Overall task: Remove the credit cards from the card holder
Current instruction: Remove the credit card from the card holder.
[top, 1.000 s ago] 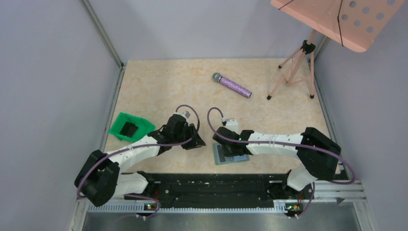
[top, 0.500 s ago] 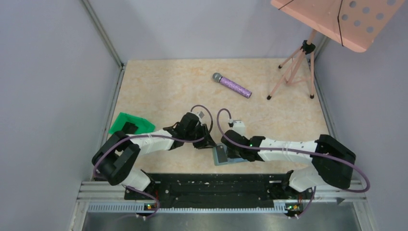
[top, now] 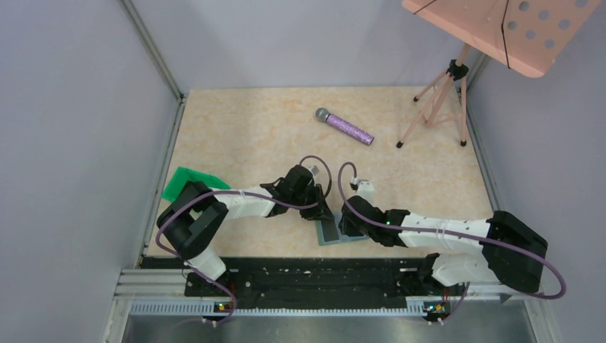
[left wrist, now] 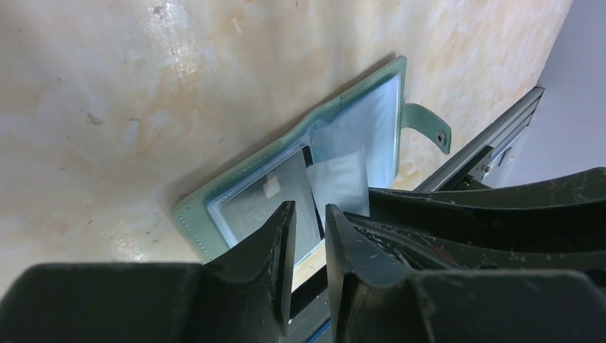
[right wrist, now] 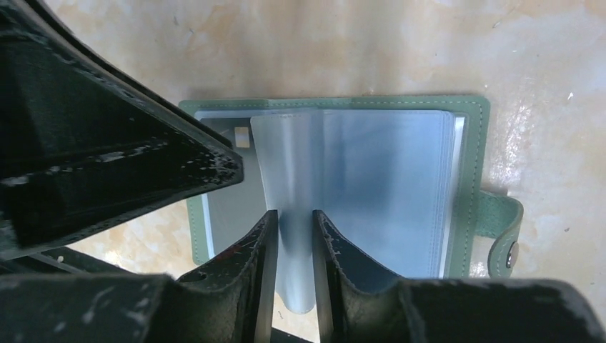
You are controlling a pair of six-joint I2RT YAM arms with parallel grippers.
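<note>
The left gripper and the right gripper crowd close together over the card holder, with hardly any room between them. A clear page stands up in the right gripper's pinch. A metal rail runs near the holder. Farther back the table has lots of room; the microphone lies well apart.

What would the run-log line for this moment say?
card holder: open, flat | right gripper: pinching clear sleeve | left gripper: narrowly open at sleeved credit card
</note>
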